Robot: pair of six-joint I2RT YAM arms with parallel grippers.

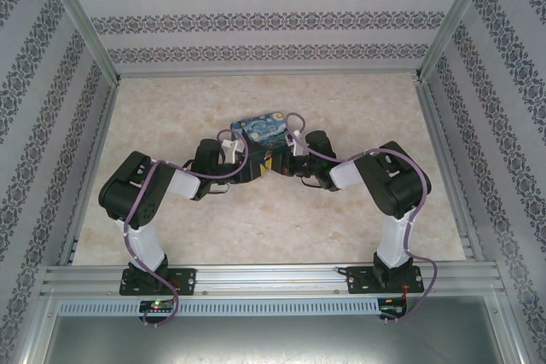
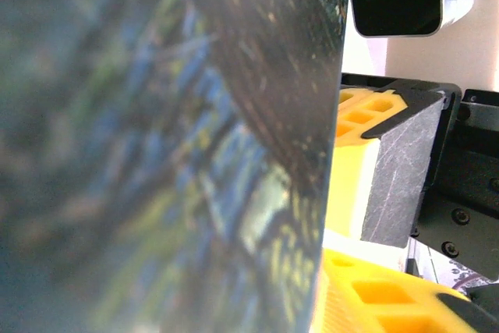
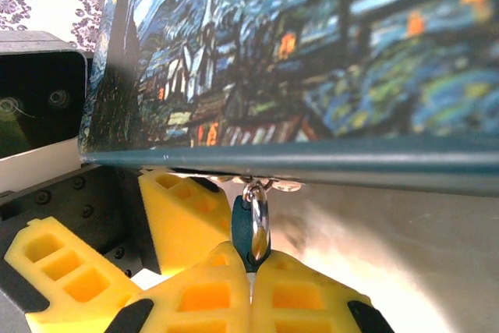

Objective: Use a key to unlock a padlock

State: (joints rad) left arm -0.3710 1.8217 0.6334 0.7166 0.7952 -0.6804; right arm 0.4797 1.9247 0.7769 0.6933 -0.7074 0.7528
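Padlock (image 3: 242, 232), teal-bodied with a small metal shackle, hangs at the lower edge of the Starry Night box (image 3: 312, 60), bottom centre of the right wrist frame. The right gripper (image 3: 251, 274) has its yellow fingertips pinched together on the lock's body. At lower left there, the left gripper (image 1: 258, 165) has its yellow fingers (image 3: 54, 263) apart; whether anything small sits between them is unclear. From above, both grippers meet under the box, mid-frame.
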